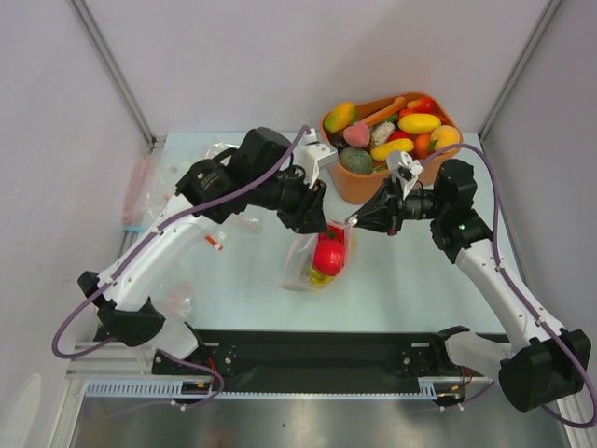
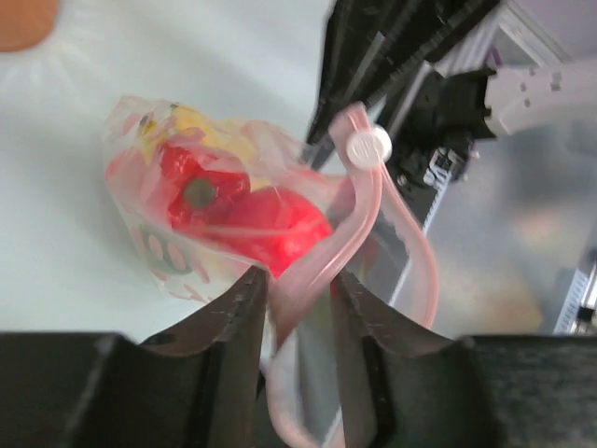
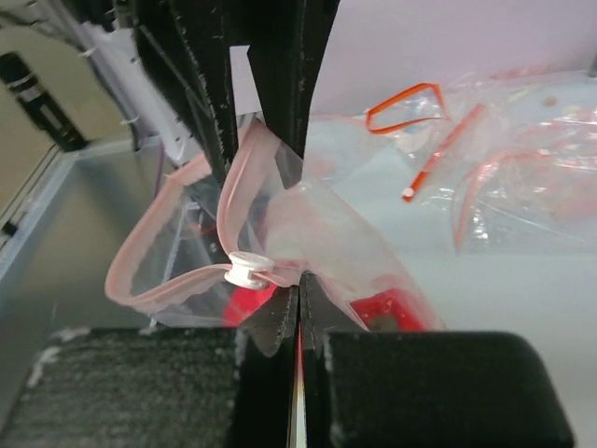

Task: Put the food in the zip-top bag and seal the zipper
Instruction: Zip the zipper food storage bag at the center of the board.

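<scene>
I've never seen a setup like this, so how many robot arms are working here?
2. The left arm comes in from the left, the right arm from the right. The left fingers are opening around the strip of the zip-top bag and the right fingers pinch the bag mid-table.

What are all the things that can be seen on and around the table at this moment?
zip-top bag: one, clear with pink print, middle of the table, held by the right gripper.
zipper: one, pale pink, mouth open; white slider on it.
food in the bag: red and yellow pieces, number unclear.
food in the tub: many, yellow, red, green, orange, pink.
tub: one, orange, far right.
spare bags: at least two, clear, red and blue strips, left side.
table: one, pale.
left gripper: black, opening around the bag's strip.
right gripper: black, shut on the bag's edge.
</scene>
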`<state>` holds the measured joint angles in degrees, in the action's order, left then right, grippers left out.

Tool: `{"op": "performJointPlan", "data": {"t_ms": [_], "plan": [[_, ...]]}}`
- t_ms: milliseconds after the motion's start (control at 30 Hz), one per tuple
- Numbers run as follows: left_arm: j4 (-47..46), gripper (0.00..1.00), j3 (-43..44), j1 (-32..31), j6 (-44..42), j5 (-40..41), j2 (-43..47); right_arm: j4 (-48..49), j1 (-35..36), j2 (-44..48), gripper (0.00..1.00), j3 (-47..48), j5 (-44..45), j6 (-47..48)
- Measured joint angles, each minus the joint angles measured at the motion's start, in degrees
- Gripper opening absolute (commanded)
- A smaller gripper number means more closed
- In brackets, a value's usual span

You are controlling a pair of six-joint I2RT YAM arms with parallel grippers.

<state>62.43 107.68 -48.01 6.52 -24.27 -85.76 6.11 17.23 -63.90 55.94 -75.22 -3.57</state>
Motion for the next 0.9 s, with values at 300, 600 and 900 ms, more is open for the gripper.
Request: {"op": "performJointPlan", "data": {"t_ms": [300, 600, 900], "plan": [[-2.1, 0.63, 9.6, -0.2, -2.7, 7.4, -5.3, -11.0, -0.5, 3.7, 0.0, 4.5, 19.1, -10.5], [-10.9, 0.77, 15.8, -1.6, -6.1, 4.0, -10.7, -27.2, -0.1, 3.9, 0.0, 10.3, 31.4, -12.9], [-14.4, 0.5, 18.4, -3.8, -9.2, -1.9, -17.6, -33.6, 2.3, 6.2, 0.0, 10.5, 38.3, -12.9]]}}
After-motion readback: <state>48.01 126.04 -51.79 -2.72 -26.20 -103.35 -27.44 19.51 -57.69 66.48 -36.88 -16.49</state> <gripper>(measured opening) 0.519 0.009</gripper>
